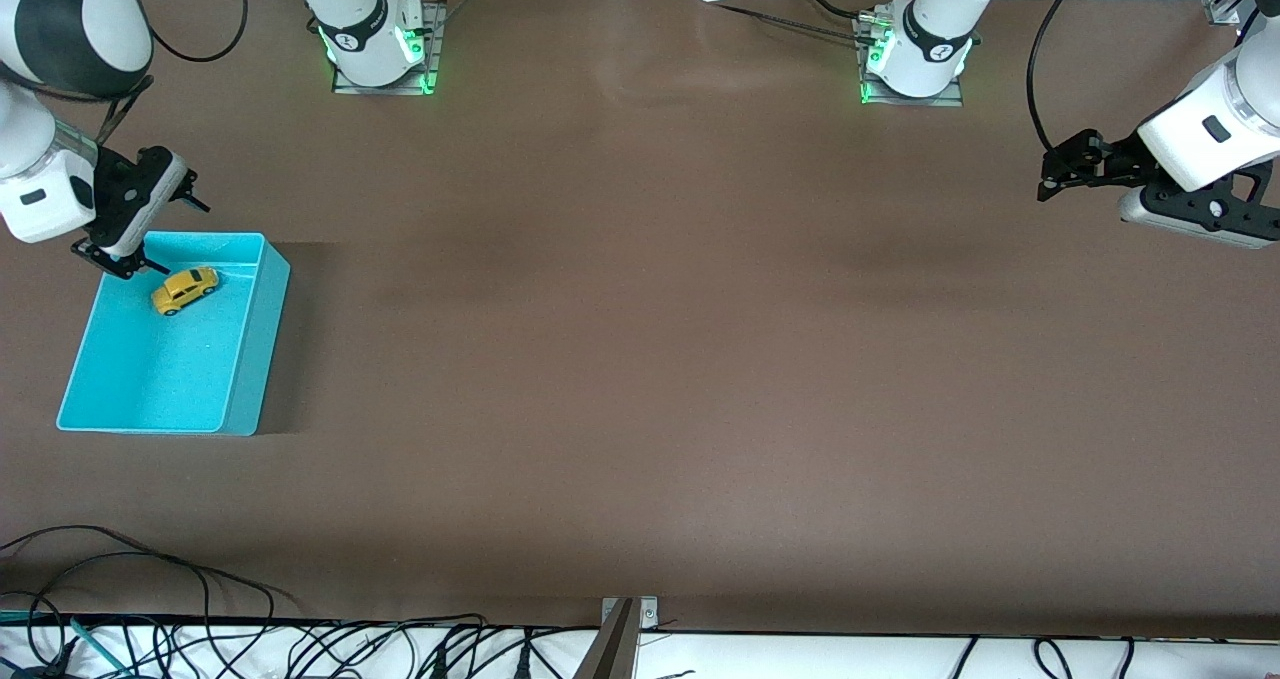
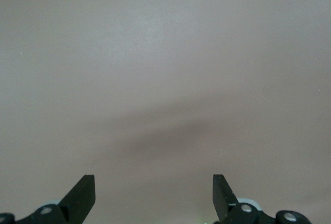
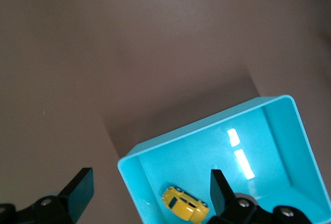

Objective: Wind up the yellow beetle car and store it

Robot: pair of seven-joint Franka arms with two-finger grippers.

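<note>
The small yellow-orange beetle-shaped toy car [image 1: 185, 290] with dark windows sits on its wheels on the floor of the open rectangular teal plastic bin [image 1: 255, 359] — in the part of the bin farther from the front camera, close to the bin's end wall there. The bin rests on the brown counter [image 1: 650, 359] at the right arm's end, roughly midway between the counter's base-side edge and its camera-side edge.

The right gripper [image 1: 135, 229] hangs over the bin's corner nearest the right arm's end and farthest from the camera, above and just beside the car. Its black fingers [image 3: 80, 188] are spread wide with nothing between them; in the right wrist view the car [image 3: 185, 204] and the bin's rim [image 3: 207, 121] show below, the car lying free of the fingers.

The left gripper [image 1: 1060, 174] waits in the air over bare counter at the left arm's end, well apart from the bin. Its fingers [image 2: 83, 193] are also parted wide and hold nothing — only plain brown surface shows between them.
</note>
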